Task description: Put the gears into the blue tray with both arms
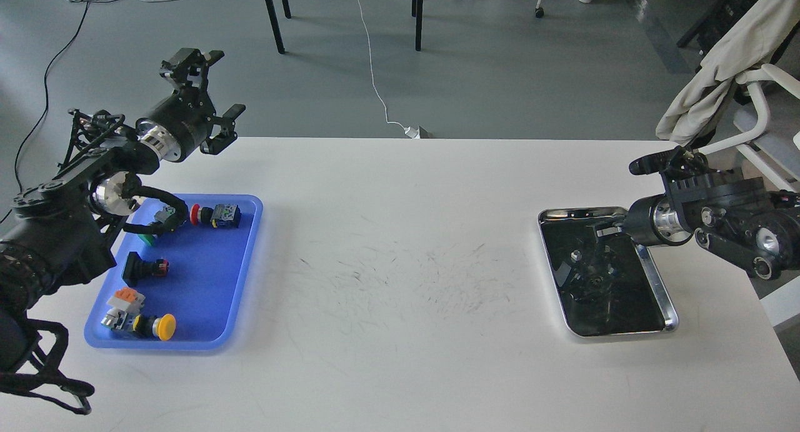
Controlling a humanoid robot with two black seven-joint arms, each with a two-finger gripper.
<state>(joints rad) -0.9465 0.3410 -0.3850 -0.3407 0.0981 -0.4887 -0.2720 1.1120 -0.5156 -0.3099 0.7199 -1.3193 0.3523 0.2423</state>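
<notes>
The blue tray (212, 282) lies at the table's left and holds several coloured push-button switches. My left gripper (216, 87) hangs open and empty in the air beyond the tray's far end, over the table's back edge. My right gripper (601, 232) reaches from the right into the far end of the silver metal tray (657, 281). It looks dark against the tray's dark inside, so its fingers cannot be told apart. Whether the small dark patches in that tray are gears or only reflections is hard to make out.
Red (195, 214), yellow (165, 327) and black (142, 268) switches sit in the blue tray. The white table (400, 282) between the two trays shows only scuff marks. A chair draped with cloth (719, 57) stands at the right, behind my right arm.
</notes>
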